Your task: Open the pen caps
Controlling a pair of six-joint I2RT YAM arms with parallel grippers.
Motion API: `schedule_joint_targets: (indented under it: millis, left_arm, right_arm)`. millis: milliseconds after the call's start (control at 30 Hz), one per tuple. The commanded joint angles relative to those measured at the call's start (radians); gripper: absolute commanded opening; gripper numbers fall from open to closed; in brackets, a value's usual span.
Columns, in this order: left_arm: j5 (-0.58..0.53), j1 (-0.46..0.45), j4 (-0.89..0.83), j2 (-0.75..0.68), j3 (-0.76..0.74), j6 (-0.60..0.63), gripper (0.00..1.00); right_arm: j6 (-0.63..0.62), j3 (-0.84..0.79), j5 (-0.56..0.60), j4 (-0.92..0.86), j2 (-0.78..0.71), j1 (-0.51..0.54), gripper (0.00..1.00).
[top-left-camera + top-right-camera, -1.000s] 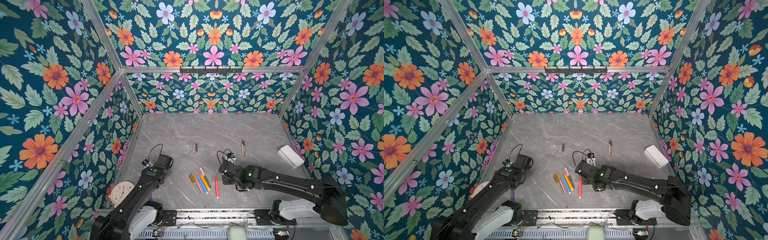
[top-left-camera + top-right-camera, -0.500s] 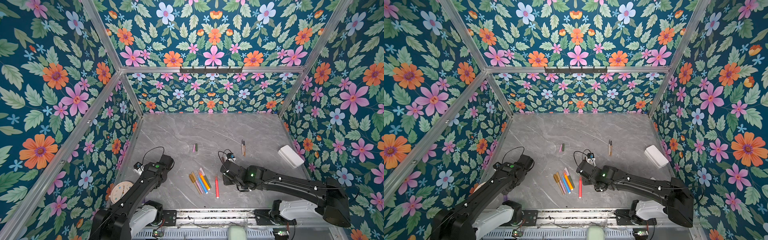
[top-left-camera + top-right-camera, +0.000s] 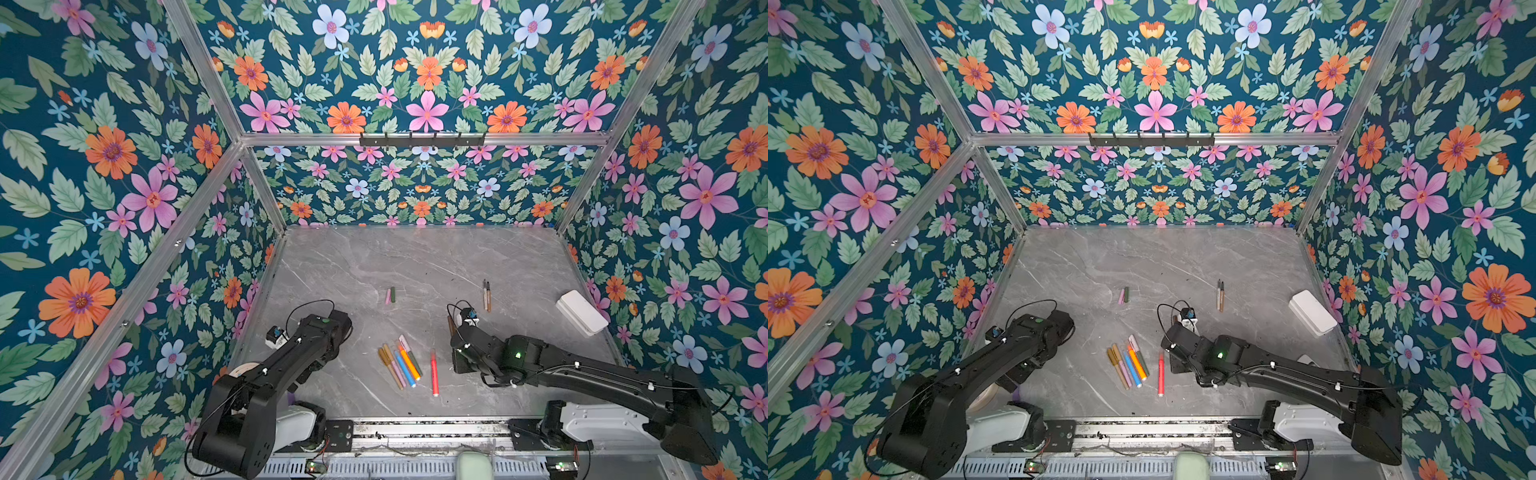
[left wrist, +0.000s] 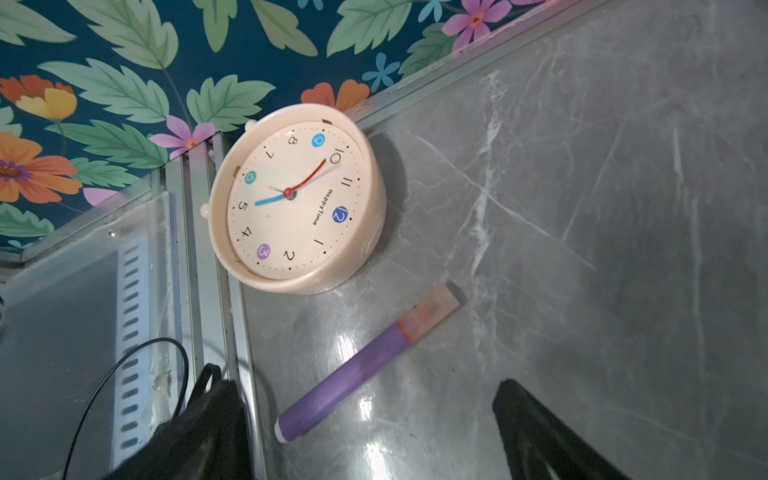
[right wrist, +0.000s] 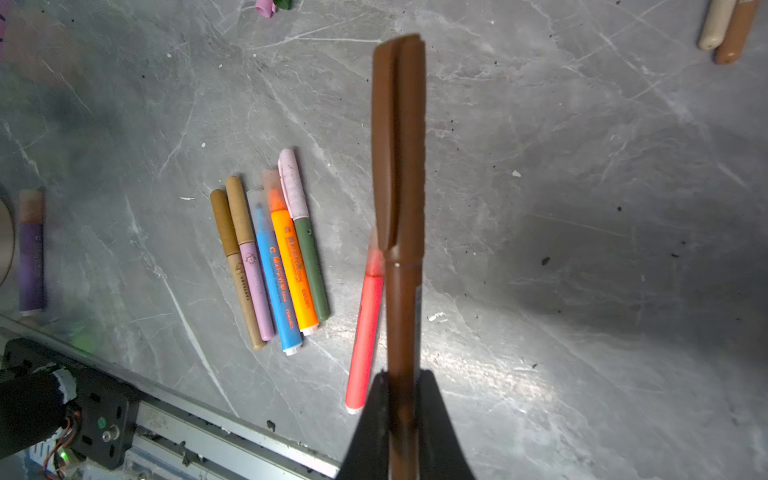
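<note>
The right hand [image 5: 401, 382] pinches the brown pen [image 5: 401, 316], its cap [image 5: 399, 145] seemingly still on; the left hand [image 4: 361, 386] hangs spread over the purple pen [image 4: 365, 365]. Pulling the cap could twist the pen loose.

Far half of the grey marble tabletop [image 3: 415, 257] is bare, free passage wall to wall. Mid-table: pink and green plastic caps [image 3: 390, 296] lie side by side, well apart from the beige and brown thin pens [image 3: 486, 296] lying together, with an open lane between the two pairs. Near centre is blocked by a row of five touching marker pens [image 3: 400, 362]. A red-orange marker [image 3: 434, 372] lies just beside them, leaving a narrow gap. White rectangular box [image 3: 582, 312] sits by the right wall. Near-left corner is tight: round cream plastic clock [image 4: 291, 199] at the frame rail, purple marker with translucent orange cap [image 4: 361, 365] just beside it.
</note>
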Motion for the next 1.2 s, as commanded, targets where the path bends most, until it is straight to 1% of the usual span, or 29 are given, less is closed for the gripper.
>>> schedule_joint_targets:
  millis: [0,100,200,300,367,400,500,533,567,667,767,900,967,1067,1167]
  left_arm:
    - [-0.064,0.006,-0.063,0.038,0.03,-0.069,0.99]
    - [-0.105,0.007,-0.137,0.093,0.083,-0.14,0.99]
    - [-0.099,0.011,-0.173,0.168,0.123,-0.195,0.99]
    - [-0.061,0.035,-0.145,0.266,0.16,-0.162,0.99]
    - [-0.029,0.044,-0.073,0.275,0.141,-0.123,0.99]
    - [-0.011,0.047,-0.014,0.252,0.113,-0.091,0.99]
    - [0.072,0.09,0.204,0.081,-0.025,0.02,0.98]
    - [0.099,0.117,0.272,0.012,-0.074,0.059,0.94]
    - [0.126,0.146,0.339,-0.055,-0.117,0.104,0.92]
    - [0.163,0.211,0.43,-0.21,-0.194,0.182,0.93]
    - [0.172,0.247,0.456,-0.31,-0.221,0.234,0.95]
    - [0.219,0.292,0.552,-0.41,-0.273,0.334,0.96]
    - [0.255,0.328,0.595,-0.439,-0.298,0.375,0.96]
    - [0.287,0.386,0.609,-0.44,-0.316,0.397,0.96]
    - [0.379,0.47,0.665,-0.424,-0.352,0.439,0.95]
  right_arm:
    - [0.014,-0.011,0.016,-0.02,-0.011,0.0,0.0]
    - [0.016,-0.013,0.014,-0.012,-0.002,0.0,0.0]
    - [0.013,-0.005,0.005,-0.006,0.014,0.0,0.0]
    - [0.002,0.016,0.003,-0.016,0.023,0.0,0.0]
    - [-0.009,0.033,0.008,-0.036,0.025,0.0,0.0]
    - [-0.013,0.039,0.014,-0.045,0.024,0.0,0.0]
    - [-0.02,0.051,0.026,-0.073,0.025,-0.001,0.0]
    - [-0.02,0.051,0.027,-0.078,0.023,-0.001,0.0]
    - [-0.02,0.049,0.024,-0.079,0.022,-0.002,0.0]
    - [-0.018,0.043,0.019,-0.073,0.025,-0.005,0.0]
    - [-0.021,0.048,0.012,-0.066,0.04,-0.007,0.0]
    - [-0.024,0.066,0.002,-0.06,0.065,-0.006,0.0]
    - [-0.024,0.074,0.0,-0.062,0.07,-0.006,0.0]
    - [-0.025,0.08,0.001,-0.07,0.068,-0.006,0.0]
    - [-0.023,0.083,0.003,-0.079,0.069,-0.007,0.0]
